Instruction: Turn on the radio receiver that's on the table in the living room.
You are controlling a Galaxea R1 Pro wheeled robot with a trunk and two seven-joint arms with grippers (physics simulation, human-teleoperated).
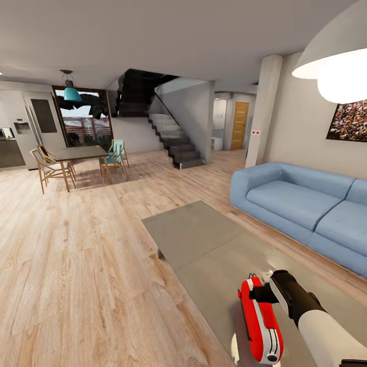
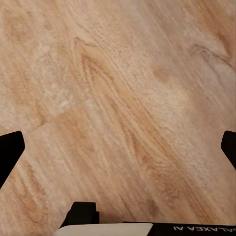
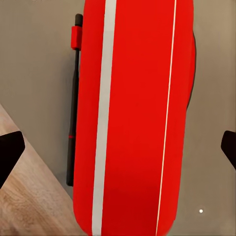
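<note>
Grey table: radio receiver lengthwise along edge.

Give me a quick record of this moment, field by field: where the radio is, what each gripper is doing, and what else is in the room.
radio: red, on the grey table, near its near end
right gripper: at the radio's far end, fingers spread wide in the wrist view, radio below between them
left gripper: open, over bare wood floor
sofa: blue, right of the table
dining table: far left, with chairs
stairs: at the back
radio state: on or off cannot be told
</note>
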